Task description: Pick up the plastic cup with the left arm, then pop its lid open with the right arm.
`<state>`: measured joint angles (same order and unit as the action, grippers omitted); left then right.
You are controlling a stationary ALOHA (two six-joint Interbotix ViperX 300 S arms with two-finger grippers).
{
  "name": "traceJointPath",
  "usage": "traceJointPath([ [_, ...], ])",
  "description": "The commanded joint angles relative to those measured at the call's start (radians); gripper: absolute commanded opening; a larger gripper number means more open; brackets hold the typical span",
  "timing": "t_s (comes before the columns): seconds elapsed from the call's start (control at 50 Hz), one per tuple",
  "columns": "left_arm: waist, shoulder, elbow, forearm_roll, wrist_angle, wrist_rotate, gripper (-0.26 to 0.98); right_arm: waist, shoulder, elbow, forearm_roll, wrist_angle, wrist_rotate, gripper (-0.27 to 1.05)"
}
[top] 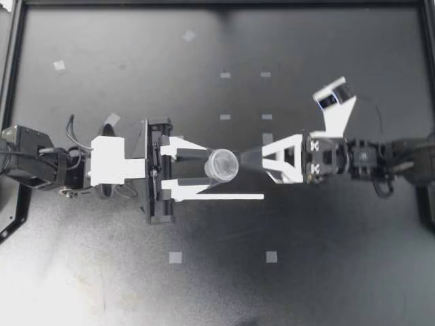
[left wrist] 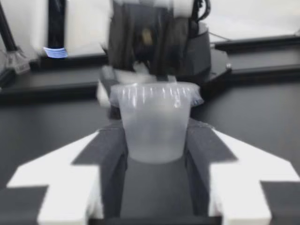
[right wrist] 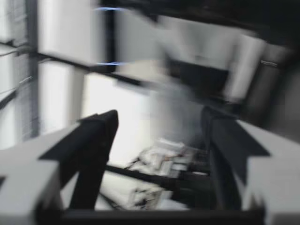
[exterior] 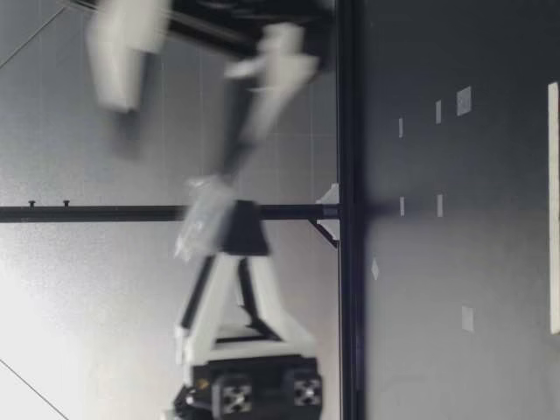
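A clear plastic cup (top: 222, 164) stands upright in the air between the black pads of my left gripper (top: 211, 168), which is shut on it from two sides. In the left wrist view the cup (left wrist: 154, 123) sits between the fingers (left wrist: 108, 150), rim up. My right gripper (top: 246, 157) is rolled onto its side and points at the cup from the other side, its tips just short of the rim. Its fingers (right wrist: 101, 140) stand wide apart with nothing sharp between them. In the low view my left gripper (exterior: 243, 234) carries the cup (exterior: 203, 223) well above the table, and my right gripper (exterior: 234, 162) is blurred beside it.
A long white strip (top: 228, 197) lies on the dark table just in front of my left gripper, also seen in the low view as the white strip (exterior: 553, 206). Small tape squares (top: 175, 257) dot the surface. A black frame (top: 217, 3) borders the table.
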<state>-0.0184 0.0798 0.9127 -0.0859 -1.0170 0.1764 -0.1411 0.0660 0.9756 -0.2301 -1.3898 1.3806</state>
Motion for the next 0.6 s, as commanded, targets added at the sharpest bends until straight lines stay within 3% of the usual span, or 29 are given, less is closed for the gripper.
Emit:
traceJointPath([
  [0.0,0.003,-0.009,-0.003,-0.003,-0.008,-0.003,0.29,-0.011,-0.124,-0.028,-0.072,-0.169,-0.037,0.69],
  [0.18,0.003,-0.003,-0.006,-0.003,-0.008,-0.003,0.29,-0.011,-0.222,0.052,-0.052,-0.069,-0.175,0.69],
  [0.38,0.003,0.006,-0.009,-0.003,-0.008,-0.005,0.29,-0.017,-0.199,0.049,-0.098,0.038,-0.244,0.69],
  [0.58,0.003,0.006,-0.014,-0.003,-0.008,-0.020,0.28,-0.017,-0.190,0.034,-0.186,0.219,-0.577,0.69],
])
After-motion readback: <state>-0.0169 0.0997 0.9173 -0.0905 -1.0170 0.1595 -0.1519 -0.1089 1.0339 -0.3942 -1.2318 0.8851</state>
